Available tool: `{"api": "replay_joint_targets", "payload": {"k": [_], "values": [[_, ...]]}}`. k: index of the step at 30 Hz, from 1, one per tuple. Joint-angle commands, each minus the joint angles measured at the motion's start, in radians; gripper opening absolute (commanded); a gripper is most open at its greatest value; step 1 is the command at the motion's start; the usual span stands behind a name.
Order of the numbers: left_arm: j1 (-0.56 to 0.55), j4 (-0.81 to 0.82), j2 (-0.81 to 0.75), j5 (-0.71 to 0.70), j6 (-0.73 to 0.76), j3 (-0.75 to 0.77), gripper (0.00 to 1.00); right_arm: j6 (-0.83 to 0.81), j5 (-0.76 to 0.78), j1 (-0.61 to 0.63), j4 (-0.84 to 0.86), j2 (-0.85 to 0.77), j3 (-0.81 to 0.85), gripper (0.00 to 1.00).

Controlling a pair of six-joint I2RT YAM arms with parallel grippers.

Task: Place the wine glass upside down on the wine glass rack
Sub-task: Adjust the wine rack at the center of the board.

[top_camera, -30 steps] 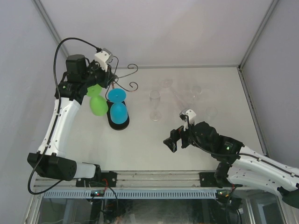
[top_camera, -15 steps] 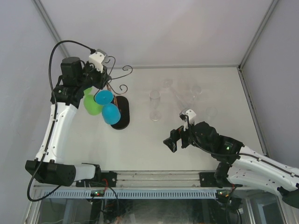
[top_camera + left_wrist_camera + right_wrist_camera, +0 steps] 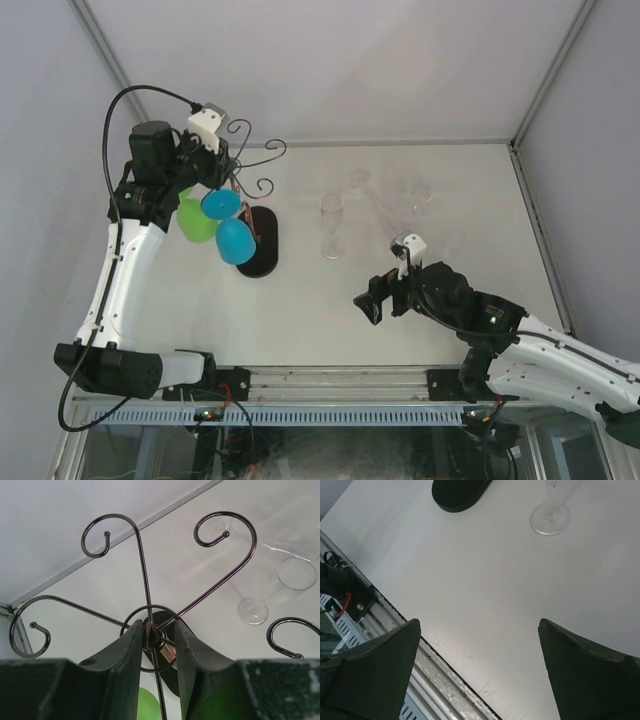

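Note:
The wine glass rack [image 3: 266, 151], dark wire with curled arms, stands at the back left on its black oval base [image 3: 266, 258] and leans left. A green glass [image 3: 197, 222] and two blue ones [image 3: 235, 243] hang from it upside down. My left gripper [image 3: 222, 182] is above its top. From the left wrist, the gripper [image 3: 157, 630] straddles the coppery hub of the rack [image 3: 143, 570]: the left finger touches it, the right shows a slim gap. A clear wine glass [image 3: 332, 226] stands mid-table. My right gripper [image 3: 372, 300] hovers open and holds nothing [image 3: 479, 622].
More clear glasses lie at the back right [image 3: 420, 196], faint against the white table. The clear glass's foot [image 3: 549, 517] and the rack base [image 3: 457, 492] show at the top of the right wrist view. The metal front rail [image 3: 450, 680] runs below the right gripper.
The left arm swung left and the rack's top with its hanging glasses went with it; the base stayed in place. The left jaws parted a little. The right gripper barely shifted.

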Motion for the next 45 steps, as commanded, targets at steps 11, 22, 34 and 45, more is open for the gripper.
{"api": "replay_joint_targets", "payload": {"k": [11,22,34,45], "values": [[0.001,0.129,-0.095,-0.104,-0.123,0.094,0.44,-0.174,0.025,-0.105,-0.122,0.025,0.225,1.0],[0.001,0.176,-0.417,-0.268,-0.26,-0.128,0.47,-0.36,-0.191,-0.194,-0.086,0.222,0.539,1.0],[0.001,0.014,-0.922,-0.304,-0.42,-0.495,0.49,-0.563,-0.686,-0.343,0.016,0.663,0.998,0.96],[0.002,-0.143,-1.12,-0.306,-0.428,-0.609,0.49,-0.686,-0.902,-0.333,-0.14,1.21,1.724,0.95]]}}
